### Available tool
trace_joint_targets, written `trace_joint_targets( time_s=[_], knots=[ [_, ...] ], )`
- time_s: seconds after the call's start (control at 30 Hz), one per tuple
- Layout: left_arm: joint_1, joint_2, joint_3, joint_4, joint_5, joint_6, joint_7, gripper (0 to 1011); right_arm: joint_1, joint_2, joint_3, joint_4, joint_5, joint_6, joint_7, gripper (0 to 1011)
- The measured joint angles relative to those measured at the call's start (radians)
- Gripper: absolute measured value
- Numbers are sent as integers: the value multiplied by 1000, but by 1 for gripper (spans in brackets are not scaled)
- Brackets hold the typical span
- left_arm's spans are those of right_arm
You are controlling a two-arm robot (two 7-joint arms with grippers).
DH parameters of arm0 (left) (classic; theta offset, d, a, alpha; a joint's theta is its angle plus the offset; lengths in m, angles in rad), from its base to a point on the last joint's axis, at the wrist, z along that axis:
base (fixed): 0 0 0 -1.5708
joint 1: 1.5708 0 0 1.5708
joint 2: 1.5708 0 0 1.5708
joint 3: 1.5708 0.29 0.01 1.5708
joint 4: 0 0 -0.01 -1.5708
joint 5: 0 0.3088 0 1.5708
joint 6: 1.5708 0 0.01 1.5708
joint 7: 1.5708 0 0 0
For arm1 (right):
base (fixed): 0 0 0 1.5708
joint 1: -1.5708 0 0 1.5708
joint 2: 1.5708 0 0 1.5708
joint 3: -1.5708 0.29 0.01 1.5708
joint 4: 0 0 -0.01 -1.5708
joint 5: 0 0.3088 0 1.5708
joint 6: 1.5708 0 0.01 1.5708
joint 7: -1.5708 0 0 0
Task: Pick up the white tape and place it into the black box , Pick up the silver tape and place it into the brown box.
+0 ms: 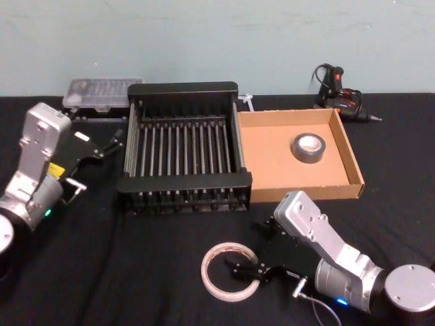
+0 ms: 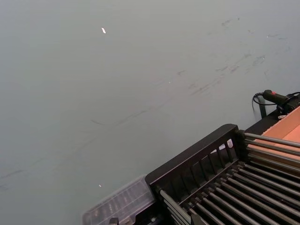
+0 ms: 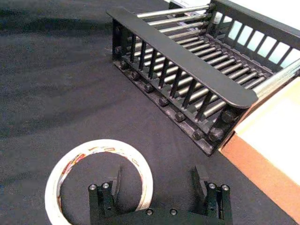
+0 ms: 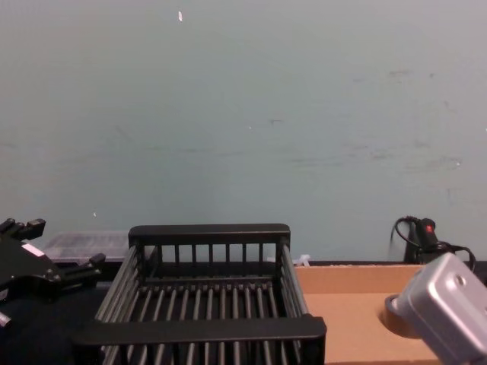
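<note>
Right gripper (image 1: 246, 266), fingers spread, straddles the near rim of the white tape (image 1: 230, 272), which lies flat on the table (image 1: 149, 272). Beyond stands the black box (image 1: 183, 182); the silver tape (image 1: 312, 147) sits in the brown box (image 1: 353, 163). Left gripper (image 1: 115, 140) hangs open beside the black box.

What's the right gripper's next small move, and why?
Probably close on the white tape. The right gripper is open and low at the ring, one finger inside it, the other outside. The black box holds nothing; the silver tape already lies in the brown box.
</note>
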Motion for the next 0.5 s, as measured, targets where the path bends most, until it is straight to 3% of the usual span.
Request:
trace_joint_targets(
  time_s=[0.5],
  knots=[
    [0,0,0,0,0,0,0,1001,0,-2,2,1,0,5,1,1002]
  ],
)
